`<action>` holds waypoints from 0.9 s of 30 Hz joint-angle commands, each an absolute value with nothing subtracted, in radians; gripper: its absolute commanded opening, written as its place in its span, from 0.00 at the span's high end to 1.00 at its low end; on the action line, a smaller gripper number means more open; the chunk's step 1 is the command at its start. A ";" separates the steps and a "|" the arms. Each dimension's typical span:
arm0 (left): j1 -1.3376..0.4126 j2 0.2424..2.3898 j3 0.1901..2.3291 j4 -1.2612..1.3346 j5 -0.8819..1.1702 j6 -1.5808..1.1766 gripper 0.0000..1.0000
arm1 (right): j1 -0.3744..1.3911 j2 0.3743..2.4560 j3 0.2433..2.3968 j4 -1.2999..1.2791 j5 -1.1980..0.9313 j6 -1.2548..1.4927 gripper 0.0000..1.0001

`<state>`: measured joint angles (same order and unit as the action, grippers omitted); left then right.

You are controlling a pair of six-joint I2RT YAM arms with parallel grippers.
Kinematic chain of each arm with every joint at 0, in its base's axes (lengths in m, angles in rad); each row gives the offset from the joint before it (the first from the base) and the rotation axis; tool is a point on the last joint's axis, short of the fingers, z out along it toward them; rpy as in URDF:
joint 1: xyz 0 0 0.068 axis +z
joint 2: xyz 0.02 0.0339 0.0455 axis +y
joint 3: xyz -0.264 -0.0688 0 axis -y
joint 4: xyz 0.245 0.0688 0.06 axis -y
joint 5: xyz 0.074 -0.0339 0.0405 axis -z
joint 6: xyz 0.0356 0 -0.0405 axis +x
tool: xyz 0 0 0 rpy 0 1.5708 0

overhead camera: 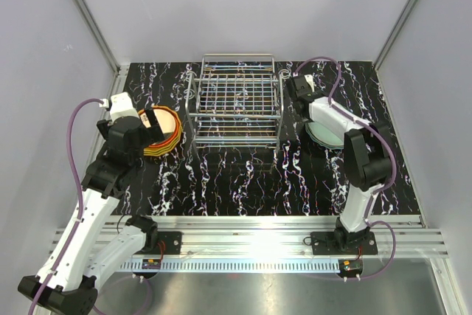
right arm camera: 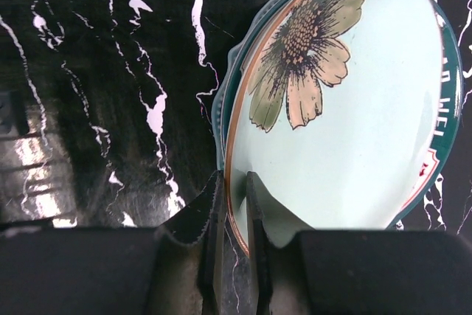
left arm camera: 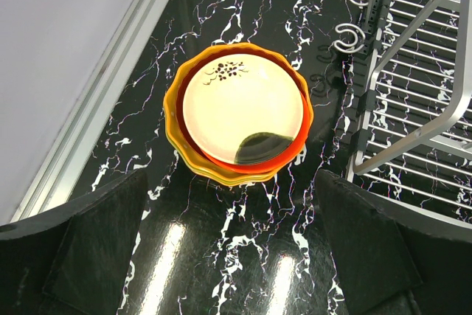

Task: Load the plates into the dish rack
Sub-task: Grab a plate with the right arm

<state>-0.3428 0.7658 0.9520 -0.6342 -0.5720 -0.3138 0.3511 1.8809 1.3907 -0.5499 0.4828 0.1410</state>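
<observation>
The dish rack [overhead camera: 237, 101] stands at the middle of the worktop's [overhead camera: 243, 182] far edge, with no plate visible in its slots. A broad band of bare worktop runs along the near edge in front of it.

Near the left edge, a stack of plates [overhead camera: 164, 134] lies flat with a cream plate [left arm camera: 243, 108] on top. Red-orange and orange wavy rims show around the cream plate. Only a narrow strip of worktop separates the stack from the rack's left side. The left end effector [left arm camera: 232, 252] hangs over the worktop on the left side of the stack. Its fingers are spread wide, touching nothing.

Toward the right edge, just beside the rack's near right corner, a mint plate [right arm camera: 346, 123] with a flower print rests over a teal plate [right arm camera: 223, 112]. The right end effector [right arm camera: 236, 234] is clamped on the mint plate's left rim, one finger above and one below. I cannot tell whether that rim is lifted clear of the teal one.
</observation>
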 commanded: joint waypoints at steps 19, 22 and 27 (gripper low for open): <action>-0.347 0.770 0.965 -0.587 -0.561 -0.310 0.01 | 0.362 1.618 1.442 -0.618 0.462 0.204 1.00; -0.345 0.772 0.965 -0.586 -0.561 -0.310 0.01 | 0.362 1.595 1.443 -0.621 0.459 0.215 1.00; -0.347 0.772 0.966 -0.587 -0.563 -0.308 0.01 | 0.362 1.582 1.454 -0.638 0.462 0.219 1.00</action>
<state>-0.3428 0.7689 0.9520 -0.6338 -0.5713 -0.3138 0.3515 1.6428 1.3880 -0.6350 0.4507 0.1944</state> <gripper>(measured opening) 0.988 0.131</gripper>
